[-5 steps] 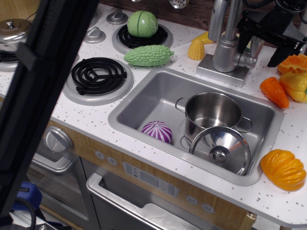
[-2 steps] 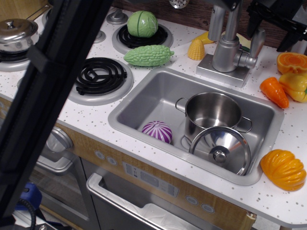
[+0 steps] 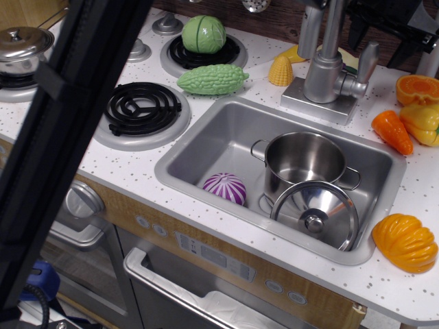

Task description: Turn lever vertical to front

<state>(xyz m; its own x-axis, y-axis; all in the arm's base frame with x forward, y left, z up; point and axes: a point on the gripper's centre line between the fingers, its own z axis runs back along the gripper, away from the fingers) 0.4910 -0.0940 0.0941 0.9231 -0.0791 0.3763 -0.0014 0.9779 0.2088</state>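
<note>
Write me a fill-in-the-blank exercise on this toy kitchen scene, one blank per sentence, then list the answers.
1. The lever on the faucet's side points ____.
2. The purple striped vegetable lies inside the ____.
3. The pot lid leans against the steel ____.
4. The round green cabbage sits on a stove ____.

Missing words: up; sink; pot; burner
</note>
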